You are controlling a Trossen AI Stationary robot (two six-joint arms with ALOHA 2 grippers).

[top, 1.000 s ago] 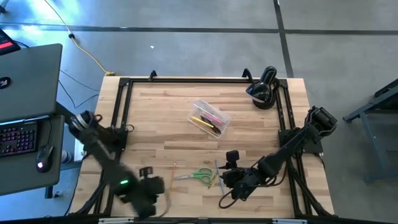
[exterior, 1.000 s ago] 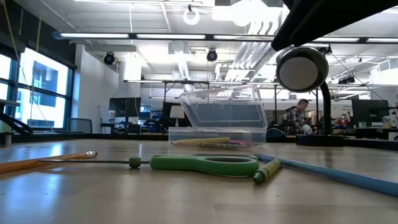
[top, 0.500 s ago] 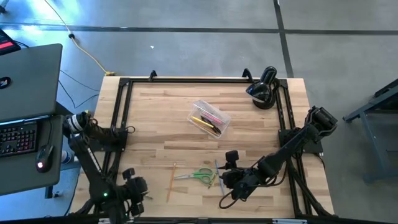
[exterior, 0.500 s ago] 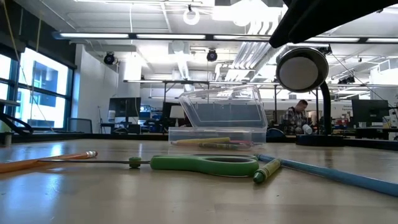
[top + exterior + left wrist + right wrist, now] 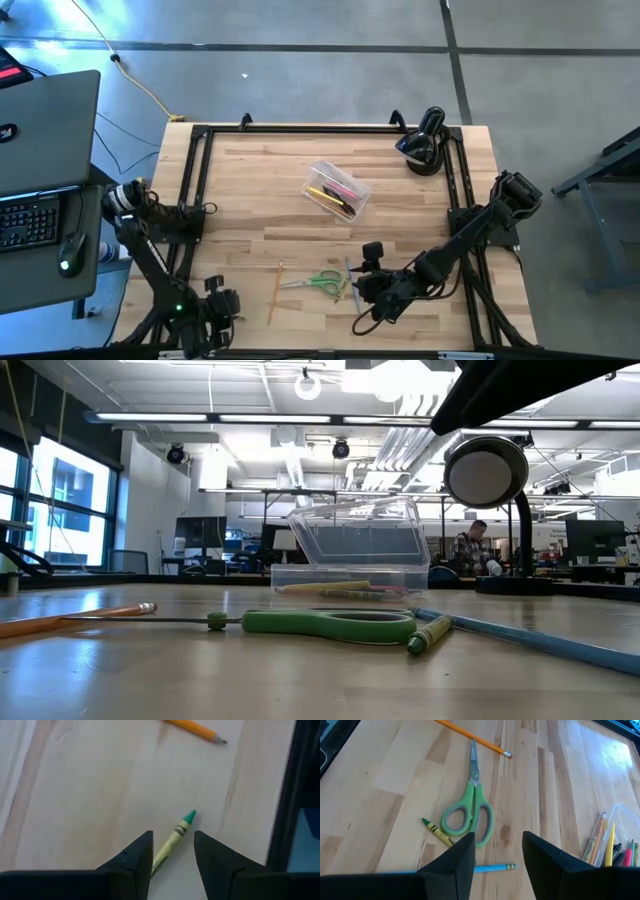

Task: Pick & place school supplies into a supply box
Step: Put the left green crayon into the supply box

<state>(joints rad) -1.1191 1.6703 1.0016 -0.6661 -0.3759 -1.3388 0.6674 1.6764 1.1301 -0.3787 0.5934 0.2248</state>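
Over the last second the left arm has swung back from a spot near the orange pencil to the near-left corner of the wooden surface (image 5: 250, 200). The left tool (image 5: 218, 308) now sits low there, jaws released and empty, with a green-tipped yellow-green crayon (image 5: 175, 837) lying on the boards between its fingers. Judged from this, the next pick is probably that crayon.

The right tool (image 5: 375, 272) has not moved. It hovers near the green-handled scissors (image 5: 322, 282), jaws released, holding nothing.

The small clear plastic supply box (image 5: 337, 190) stands near the middle of the surface, lid open, with several pencils and pens already inside.

Items outside the box:
- Scissors: long axis runs roughly left-right in the high view; blades point toward the left arm.
- Orange wooden pencil (image 5: 275, 294): lies just left of the scissors, roughly front-to-back.
- Light blue pencil (image 5: 490, 867): lies just beside the scissors handles.
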